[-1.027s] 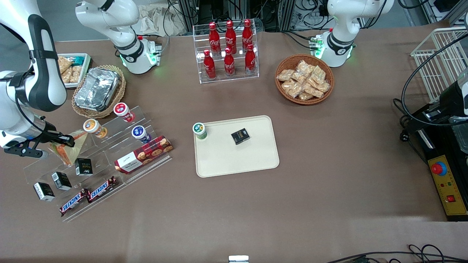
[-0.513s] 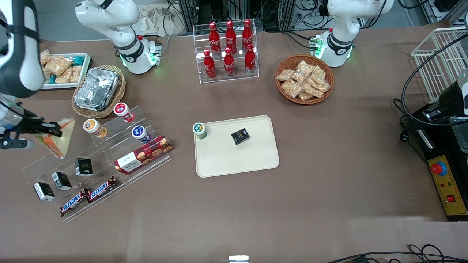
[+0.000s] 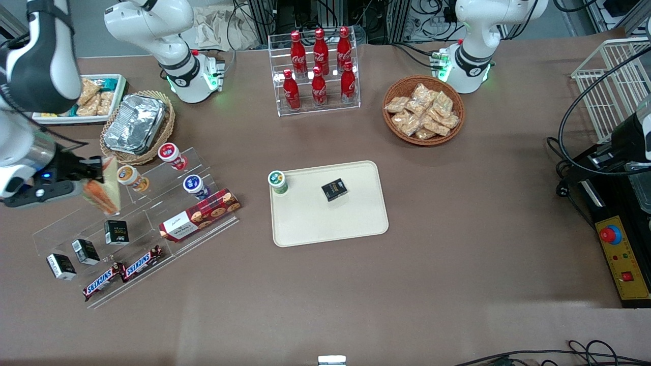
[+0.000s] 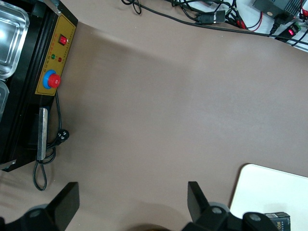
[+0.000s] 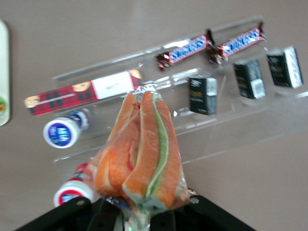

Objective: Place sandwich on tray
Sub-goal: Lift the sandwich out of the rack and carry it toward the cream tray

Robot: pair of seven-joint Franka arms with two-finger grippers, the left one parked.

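My right gripper (image 3: 96,175) is shut on the sandwich (image 3: 104,188), a wrapped wedge with orange and green layers, and holds it in the air above the clear acrylic display steps (image 3: 152,213) at the working arm's end of the table. In the right wrist view the sandwich (image 5: 142,154) hangs from the gripper (image 5: 139,211) over the steps. The cream tray (image 3: 330,218) lies flat at the table's middle, well away from the gripper. A green-lidded cup (image 3: 277,181) and a small black box (image 3: 334,189) stand on it.
On the steps are small cups (image 3: 196,185), a red cookie box (image 3: 199,214), black boxes (image 3: 116,232) and Snickers bars (image 3: 122,273). A foil container in a basket (image 3: 135,124), a white bin of snack packets (image 3: 94,99), a cola rack (image 3: 318,71) and a snack basket (image 3: 423,117) stand farther back.
The gripper has lifted the sandwich off the steps, swung outward, and now moved back toward the tray's side while rising; the sandwich hangs more upright.
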